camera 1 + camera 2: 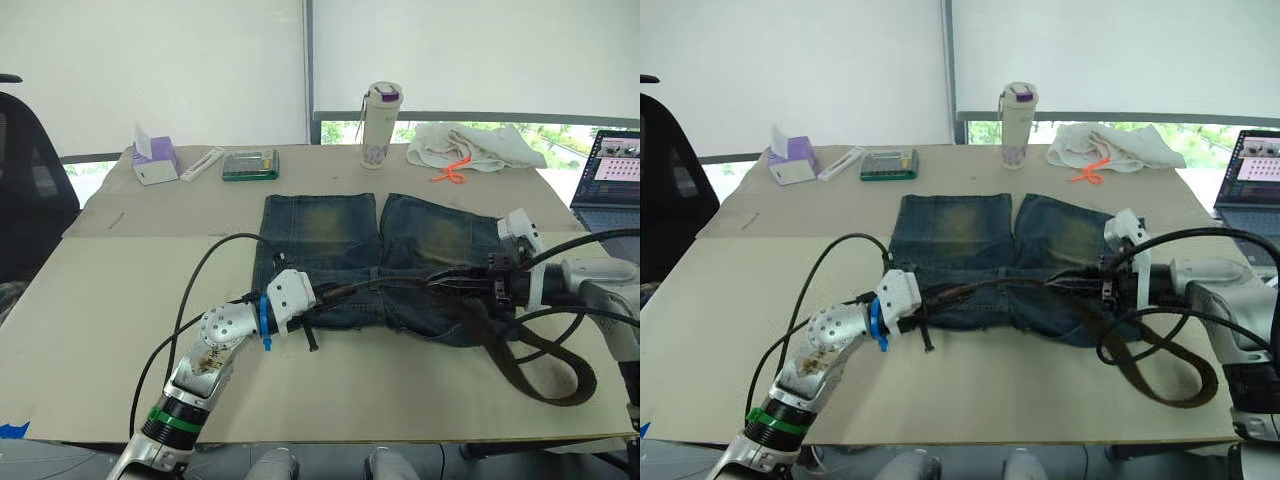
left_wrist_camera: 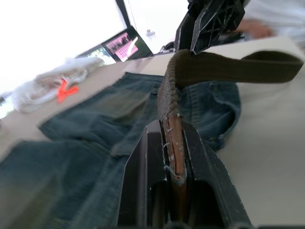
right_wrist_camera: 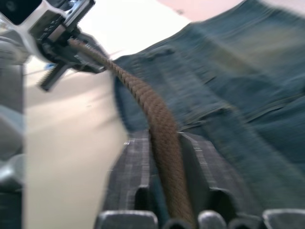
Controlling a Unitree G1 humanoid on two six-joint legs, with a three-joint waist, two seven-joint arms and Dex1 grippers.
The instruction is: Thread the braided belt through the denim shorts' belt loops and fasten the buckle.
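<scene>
The denim shorts (image 1: 330, 240) lie flat mid-table, waistband toward me. A stretch of the braided belt (image 1: 385, 284) runs taut just over the waistband between my two grippers. My left gripper (image 1: 320, 298) is shut on the belt's end, which sits pinched between its fingers (image 2: 200, 167) in the left wrist view. My right gripper (image 1: 442, 283) is opening on the belt (image 3: 162, 129) further along. The remaining belt (image 1: 560, 385) loops loosely on the table to the right. The buckle is hidden. I cannot make out whether the belt passes through any belt loops.
At the table's far edge stand a bottle (image 1: 381, 125), a white cloth (image 1: 475, 147) with an orange item (image 1: 450, 172), a green case (image 1: 250, 165) and a tissue box (image 1: 155, 160). A laptop (image 1: 610, 180) is at the far right, a black chair (image 1: 25, 190) at the left.
</scene>
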